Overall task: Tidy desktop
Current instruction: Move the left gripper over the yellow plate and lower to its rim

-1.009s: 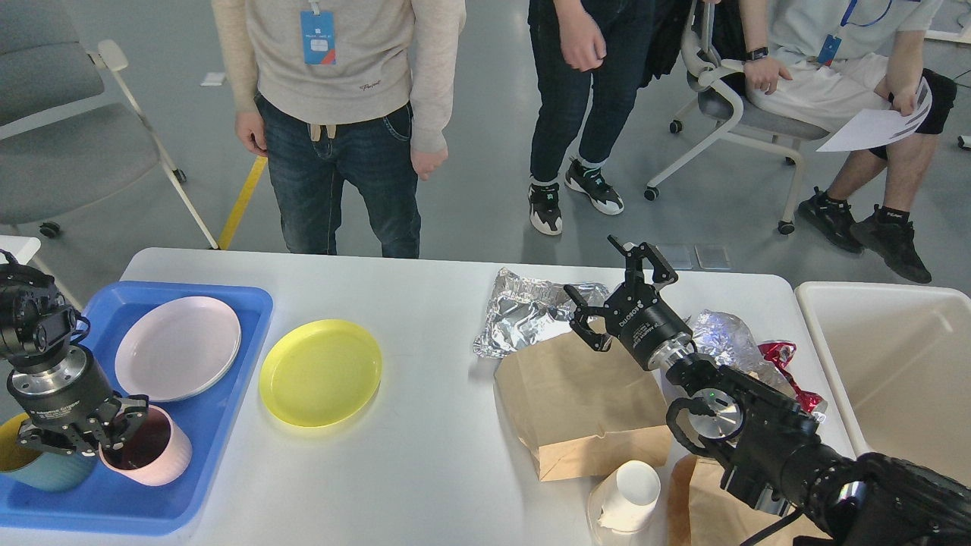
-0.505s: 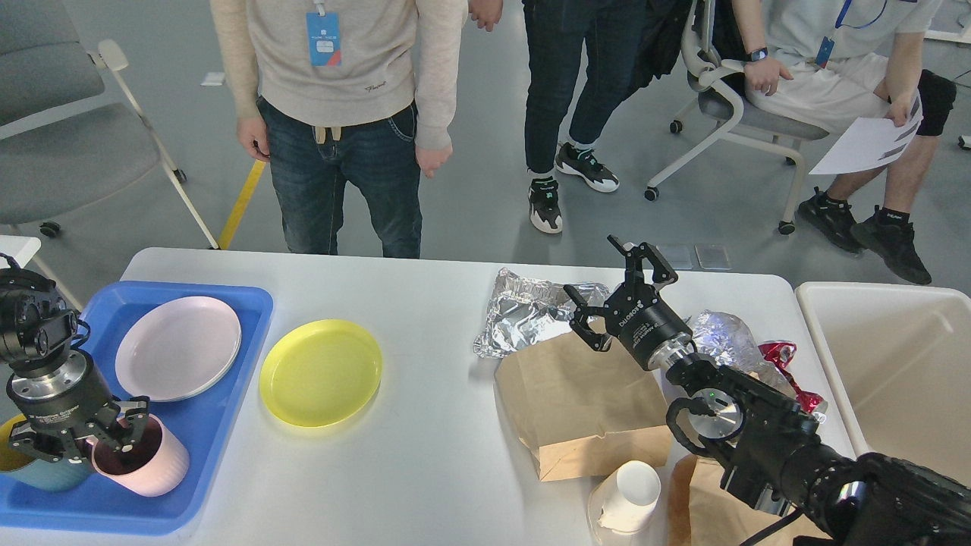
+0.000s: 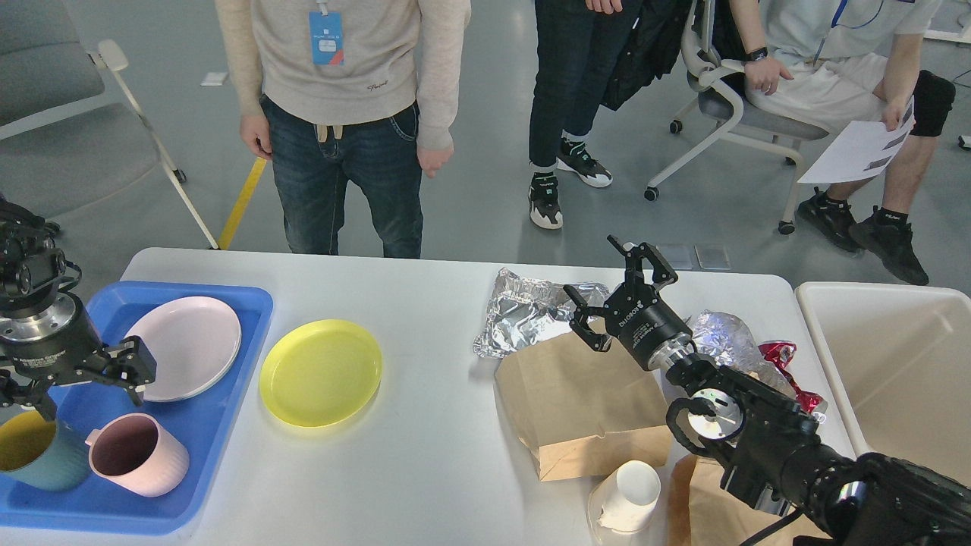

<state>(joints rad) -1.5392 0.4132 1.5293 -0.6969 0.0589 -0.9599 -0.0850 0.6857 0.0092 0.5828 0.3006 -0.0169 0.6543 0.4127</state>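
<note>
Spanning the near scene, the desktop (image 3: pixel 440 296) carries a blue tray (image 3: pixel 227 303) at left; a brown paper bag (image 3: pixel 576 409) at right; a yellow plate (image 3: pixel 320 371) between; right gripper (image 3: pixel 616 282) hovers over foil (image 3: pixel 520 311), fingers apart; left gripper (image 3: pixel 80 379) spread, empty, above a pink mug (image 3: pixel 140 455).

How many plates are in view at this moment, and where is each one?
2. A pink plate lies in the blue tray at the desktop's left end; a yellow plate sits directly on the desktop just right of the tray. The pink one may hide another beneath.
</note>
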